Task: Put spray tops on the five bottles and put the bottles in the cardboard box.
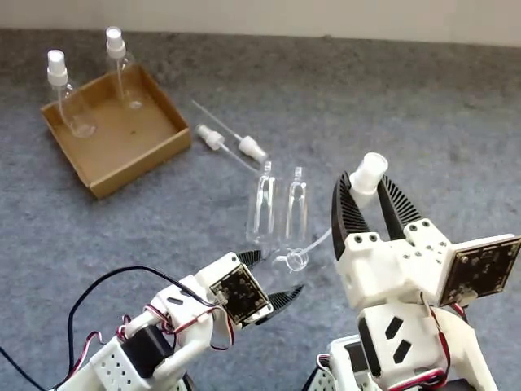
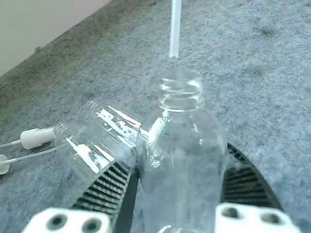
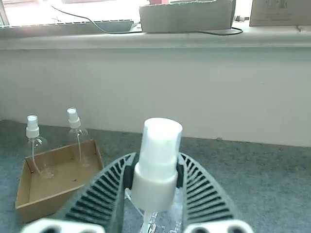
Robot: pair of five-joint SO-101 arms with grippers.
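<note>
Fitting step: a spray top is lined up over a held bottle.
The open bottle is gripped by the left fingers; the spray top is clamped in the right fingers, its tube tip just above the bottle's neck. A straight descent into the neck is called for next.

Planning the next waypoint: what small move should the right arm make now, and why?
Probably lower the spray top straight down: its tube tip hangs close above the open neck of the bottle held by the left gripper, so it should thread in.
</note>
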